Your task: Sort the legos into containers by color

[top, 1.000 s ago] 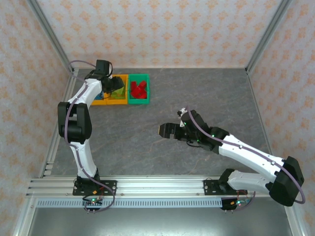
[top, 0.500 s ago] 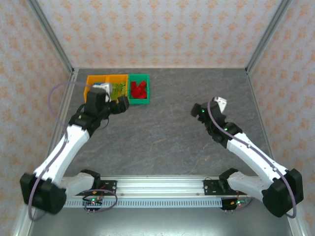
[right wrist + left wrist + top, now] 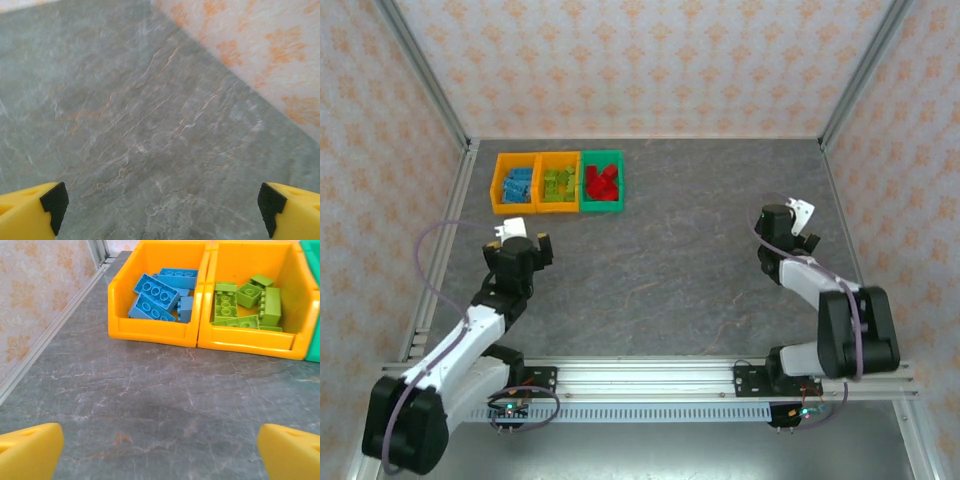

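Three containers stand in a row at the far left. The left orange bin (image 3: 500, 196) (image 3: 150, 331) holds blue legos (image 3: 517, 182) (image 3: 159, 290). The middle orange bin (image 3: 558, 206) (image 3: 245, 342) holds lime green legos (image 3: 558, 183) (image 3: 245, 304). The green bin (image 3: 602, 207) (image 3: 313, 342) holds red legos (image 3: 602, 183). My left gripper (image 3: 530, 248) (image 3: 160, 455) hovers open over bare table, a short way in front of the bins, with nothing between its yellow fingertips (image 3: 30, 452). At the right side my right gripper (image 3: 776, 222) (image 3: 162, 210) is open and empty above bare table.
The grey stone-patterned table (image 3: 670, 250) is ringed by patterned walls; the right wall (image 3: 260, 45) is close to the right gripper. A metal frame rail (image 3: 440, 270) runs along the left edge beside the left arm.
The left arm has pulled back from over the bins toward the near left and its jaws have opened wide. The right arm has swung back from the table's middle to the right side.
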Tool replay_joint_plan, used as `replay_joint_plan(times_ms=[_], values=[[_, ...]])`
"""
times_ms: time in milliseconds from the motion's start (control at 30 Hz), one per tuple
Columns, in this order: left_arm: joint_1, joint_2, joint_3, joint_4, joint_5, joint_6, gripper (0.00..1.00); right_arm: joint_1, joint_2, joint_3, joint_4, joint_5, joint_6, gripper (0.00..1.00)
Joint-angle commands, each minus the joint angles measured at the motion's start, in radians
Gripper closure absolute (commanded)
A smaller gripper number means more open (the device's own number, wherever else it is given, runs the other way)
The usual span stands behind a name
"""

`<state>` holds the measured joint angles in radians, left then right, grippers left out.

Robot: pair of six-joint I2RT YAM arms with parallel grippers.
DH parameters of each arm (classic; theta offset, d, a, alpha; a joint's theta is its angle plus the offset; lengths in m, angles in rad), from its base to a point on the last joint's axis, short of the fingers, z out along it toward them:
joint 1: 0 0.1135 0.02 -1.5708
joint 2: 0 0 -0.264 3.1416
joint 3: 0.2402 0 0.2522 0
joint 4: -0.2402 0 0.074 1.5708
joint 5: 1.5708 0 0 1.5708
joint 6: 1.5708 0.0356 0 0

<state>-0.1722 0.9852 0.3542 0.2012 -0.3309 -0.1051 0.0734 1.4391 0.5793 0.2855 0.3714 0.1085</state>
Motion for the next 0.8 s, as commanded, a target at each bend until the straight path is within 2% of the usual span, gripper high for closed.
replay_joint_plan(times_ms=[0,33,67,133,200,267,300,333,433,767], values=[[0.105,0.156,-0.035,0.386,0.110,0.032,0.00,-0.011,0.059,-0.079,0.330,-0.179,-0.130,0.01],[0.140,0.223,-0.032,0.453,0.163,0.037,0.00,-0.015,0.080,-0.124,0.452,-0.200,-0.142,0.00],[0.155,0.280,-0.022,0.492,0.191,0.059,0.00,-0.019,0.056,-0.139,0.425,-0.221,-0.136,0.01],[0.178,0.400,0.010,0.550,0.234,0.048,0.00,-0.021,0.114,-0.192,0.601,-0.213,-0.143,0.01],[0.177,0.527,0.015,0.674,0.315,0.089,0.00,-0.023,0.071,-0.159,0.462,-0.218,-0.128,0.01],[0.172,0.504,0.064,0.543,0.337,0.103,0.00,-0.020,0.098,-0.186,0.568,-0.211,-0.142,0.01],[0.170,0.522,0.046,0.613,0.339,0.109,0.00,-0.021,0.077,-0.166,0.493,-0.215,-0.134,0.01],[0.169,0.504,0.060,0.550,0.338,0.106,0.00,-0.024,0.079,-0.164,0.491,-0.226,-0.136,0.01],[0.153,0.511,0.074,0.533,0.316,0.117,0.00,-0.023,0.081,-0.167,0.501,-0.228,-0.140,0.01],[0.150,0.514,0.070,0.547,0.309,0.120,0.00,-0.023,0.075,-0.168,0.498,-0.279,-0.163,0.01]])
